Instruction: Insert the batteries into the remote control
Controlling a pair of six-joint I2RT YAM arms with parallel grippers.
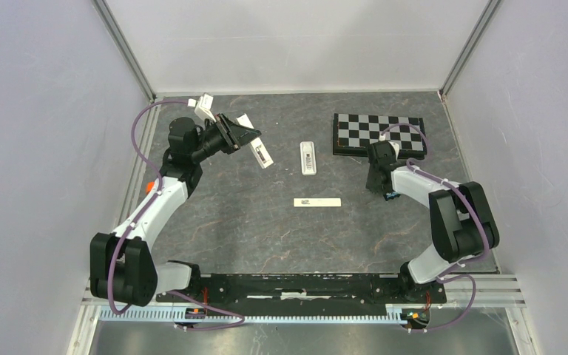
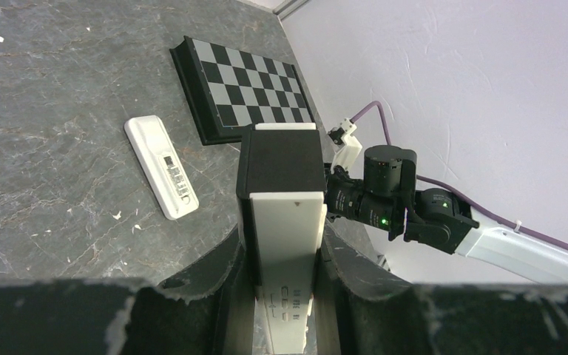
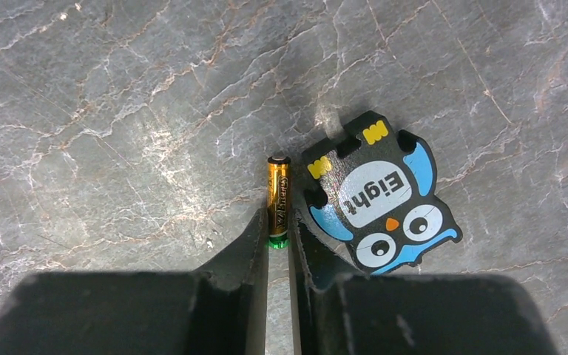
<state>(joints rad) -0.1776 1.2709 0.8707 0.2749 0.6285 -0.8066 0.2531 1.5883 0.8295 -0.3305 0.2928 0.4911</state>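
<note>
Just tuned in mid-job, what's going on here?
The left gripper holds a white remote up off the table. The right gripper is down at the tabletop, pinching the near end of a gold battery that lies beside an owl-shaped piece. Another white handset lies flat mid-table, untouched.
</note>
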